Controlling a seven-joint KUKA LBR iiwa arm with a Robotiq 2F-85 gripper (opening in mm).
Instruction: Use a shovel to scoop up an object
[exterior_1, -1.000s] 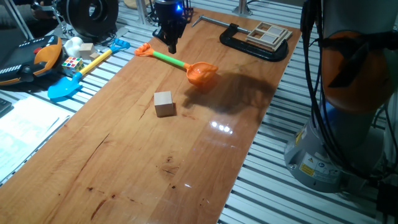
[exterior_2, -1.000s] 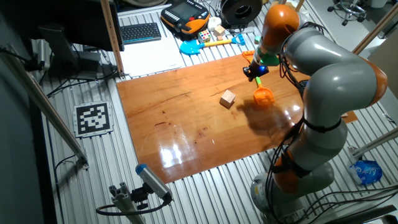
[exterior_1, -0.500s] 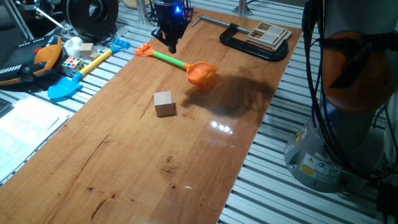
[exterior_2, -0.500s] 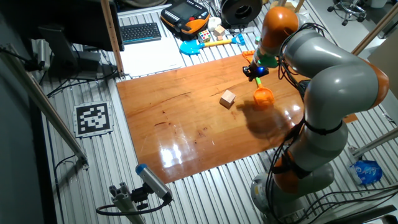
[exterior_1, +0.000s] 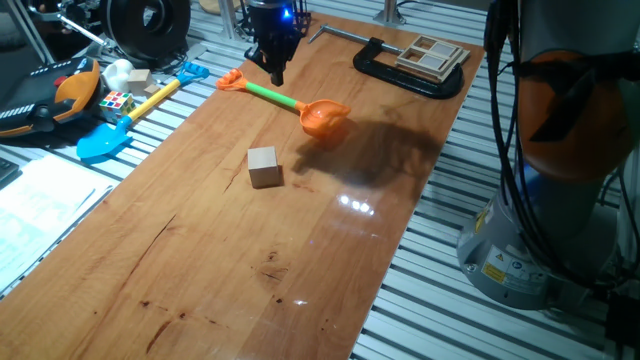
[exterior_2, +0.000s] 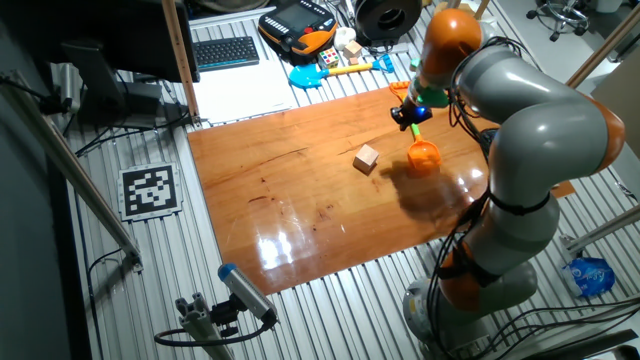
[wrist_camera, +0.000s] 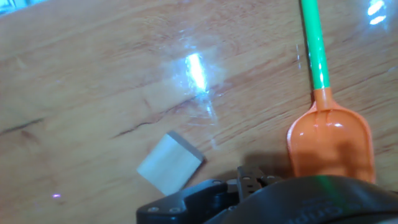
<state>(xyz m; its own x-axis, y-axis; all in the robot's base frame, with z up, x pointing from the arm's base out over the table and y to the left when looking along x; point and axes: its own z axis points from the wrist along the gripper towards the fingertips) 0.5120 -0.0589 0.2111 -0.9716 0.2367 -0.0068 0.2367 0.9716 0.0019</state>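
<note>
The shovel (exterior_1: 322, 117) lies flat on the wooden table (exterior_1: 210, 260) at its far end, orange blade toward the middle, green shaft running to the orange end piece. It also shows in the other fixed view (exterior_2: 424, 155) and the hand view (wrist_camera: 331, 143). The light-brown wooden cube (exterior_1: 263, 166) sits apart from the blade, nearer the table's middle; it also shows in the other fixed view (exterior_2: 367, 158) and the hand view (wrist_camera: 170, 163). My gripper (exterior_1: 277, 76) points down high above the table, between the cube and the orange blade. Its fingers look narrow and their gap is hidden.
A blue-bladed toy shovel (exterior_1: 105, 140) and a multicoloured puzzle cube (exterior_1: 116, 102) lie off the table's left edge. A black C-clamp (exterior_1: 405, 72) holding a wooden piece sits at the far right corner. The robot base (exterior_1: 560, 200) stands to the right.
</note>
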